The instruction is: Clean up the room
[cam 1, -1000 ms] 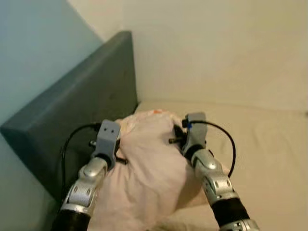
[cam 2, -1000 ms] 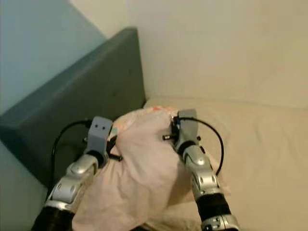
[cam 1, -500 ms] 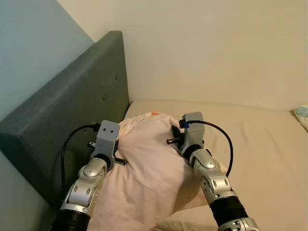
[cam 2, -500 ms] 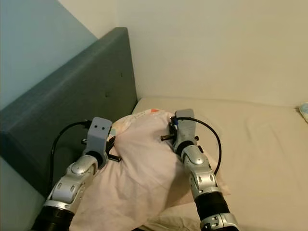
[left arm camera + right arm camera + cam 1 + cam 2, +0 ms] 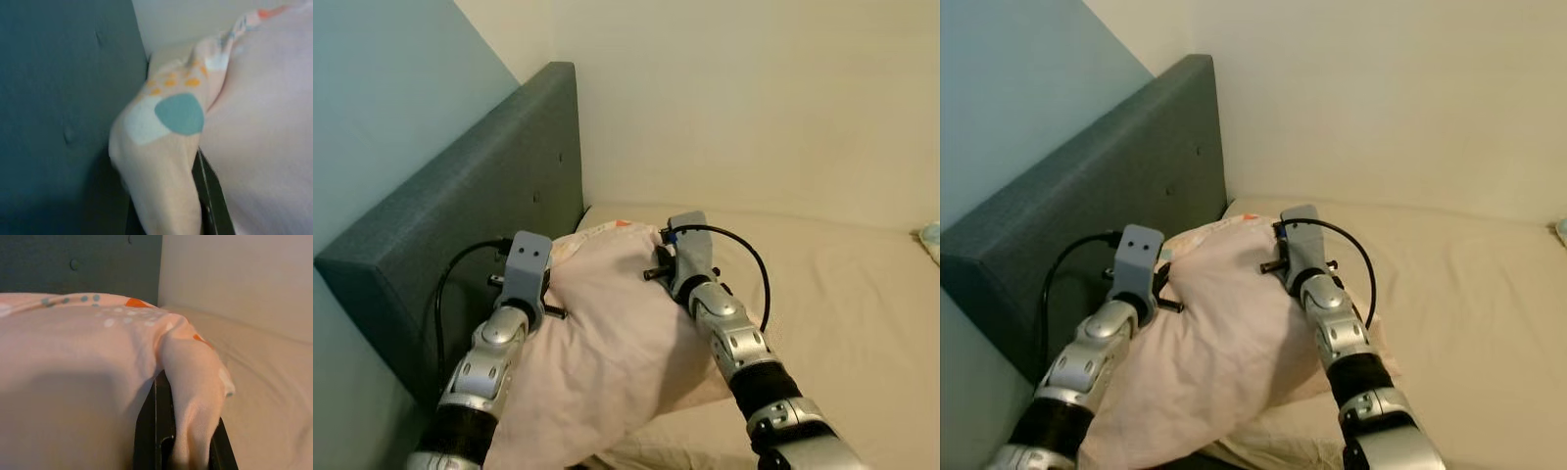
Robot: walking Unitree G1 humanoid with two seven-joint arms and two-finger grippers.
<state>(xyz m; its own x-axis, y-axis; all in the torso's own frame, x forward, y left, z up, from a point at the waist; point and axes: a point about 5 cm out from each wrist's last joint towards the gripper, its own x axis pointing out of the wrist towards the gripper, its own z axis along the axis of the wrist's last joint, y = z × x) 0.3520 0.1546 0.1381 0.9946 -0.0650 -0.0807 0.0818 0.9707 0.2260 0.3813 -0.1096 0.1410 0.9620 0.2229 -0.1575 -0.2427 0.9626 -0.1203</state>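
A pale pink pillow (image 5: 607,333) with orange, white and teal dots lies at the head of the bed, close to the grey-blue headboard (image 5: 460,225). My left gripper (image 5: 168,196) is shut on the pillow's corner nearest the headboard. A bunch of spotted fabric is pinched between its black fingers (image 5: 209,200). My right gripper (image 5: 188,443) is shut on the far corner on the other side, with cloth folded between its fingers (image 5: 152,431). Seen from the head camera, both wrists sit on either side of the pillow's top end, and the fingertips are hidden in the fabric.
The beige mattress (image 5: 842,294) stretches away to the right. A cream wall (image 5: 754,98) closes off the far side, with a blue-grey wall behind the headboard on the left. A small light-blue thing (image 5: 931,238) peeks in at the right edge.
Both grippers have carried the pillow's top end a little further up the bed towards the headboard corner. The head view has shifted slightly.
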